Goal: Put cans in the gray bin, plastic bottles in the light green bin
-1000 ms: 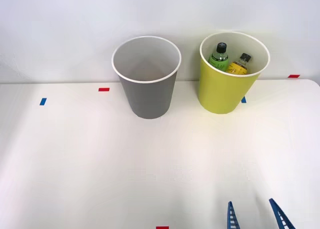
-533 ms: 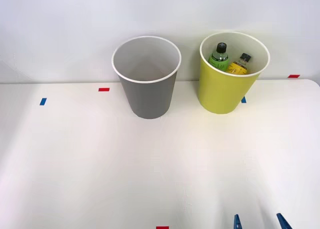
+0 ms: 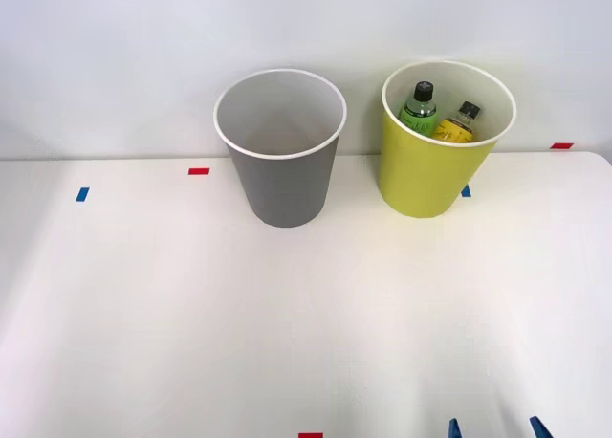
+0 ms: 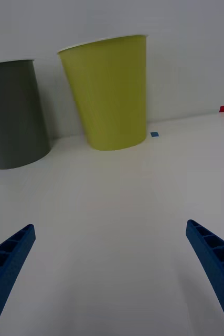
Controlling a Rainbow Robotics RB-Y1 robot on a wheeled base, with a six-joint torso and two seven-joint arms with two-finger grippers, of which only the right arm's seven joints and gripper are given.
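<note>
High front view; low wrist view

A white worktop (image 3: 191, 314) meets a pale wall (image 3: 115, 55). Small tape marks sit on it: red (image 3: 198, 171) and blue (image 3: 82, 194) at the far left, red (image 3: 561, 145) at the far right.

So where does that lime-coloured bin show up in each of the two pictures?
Front view: the light green bin stands at the table's far edge, right of the gray bin, with two plastic bottles inside.
Right wrist view: the light green bin rises ahead of the open end effector, seen from the side.
Shared landmark: the small blue tape mark by its base.
</note>
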